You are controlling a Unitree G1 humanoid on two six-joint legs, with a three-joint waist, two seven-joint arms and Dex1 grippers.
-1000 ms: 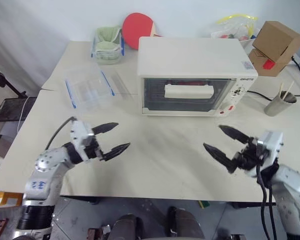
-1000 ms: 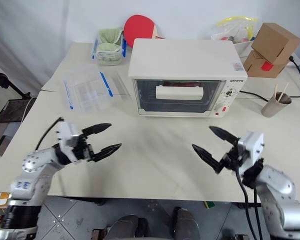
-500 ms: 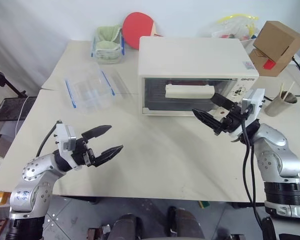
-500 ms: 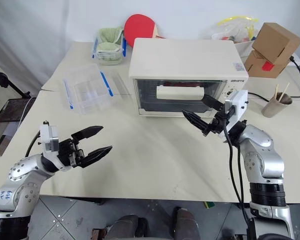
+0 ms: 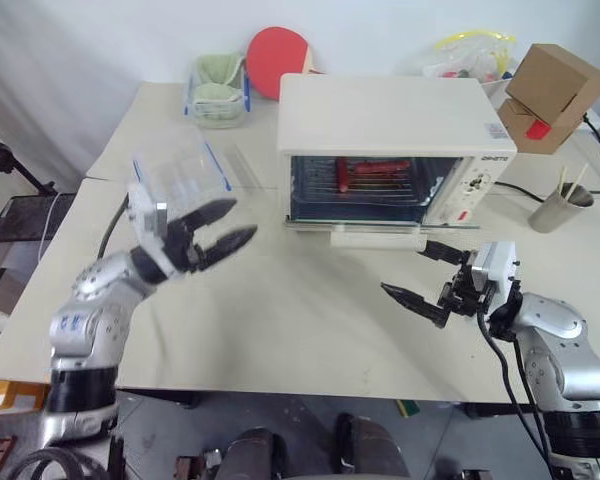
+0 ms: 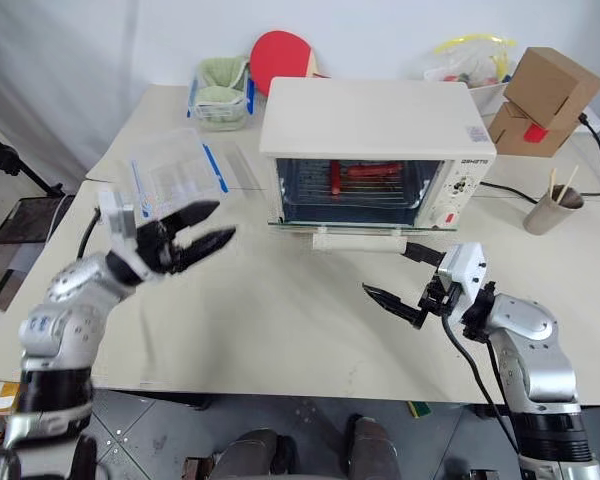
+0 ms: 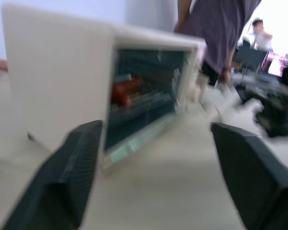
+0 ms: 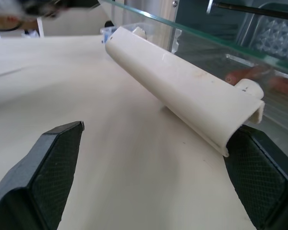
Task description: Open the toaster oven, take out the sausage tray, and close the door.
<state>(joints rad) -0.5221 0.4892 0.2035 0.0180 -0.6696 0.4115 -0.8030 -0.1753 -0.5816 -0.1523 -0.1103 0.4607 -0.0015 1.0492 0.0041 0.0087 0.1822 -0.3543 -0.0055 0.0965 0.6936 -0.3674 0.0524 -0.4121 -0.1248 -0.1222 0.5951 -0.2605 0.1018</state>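
Observation:
The cream toaster oven point(image 5: 395, 115) stands at the back of the table with its glass door point(image 5: 365, 227) lowered partway and the bar handle point(image 5: 377, 238) at the front. Two red sausages point(image 5: 375, 167) lie inside on the sausage tray point(image 8: 273, 38), of which little shows. My right gripper point(image 5: 402, 267) is open, at the right end of the handle point(image 8: 177, 91), with one finger behind it. My left gripper point(image 5: 242, 220) is open and raised over the table, left of the oven, holding nothing. The left wrist view looks into the oven point(image 7: 57, 72) at a sausage point(image 7: 125, 91).
A clear container with blue clips point(image 5: 175, 175) sits close behind my left gripper. Farther back are a green-filled container point(image 5: 217, 88) and a red paddle point(image 5: 277, 55). A cardboard box point(image 5: 552, 80) and a paper cup point(image 5: 560, 205) stand right of the oven. A person point(image 7: 216, 33) stands beyond the table.
The oven door has gone from shut to partly open. My right gripper pulled the handle down and toward me. My left arm rose up and forward, its fingers somewhat closer together.

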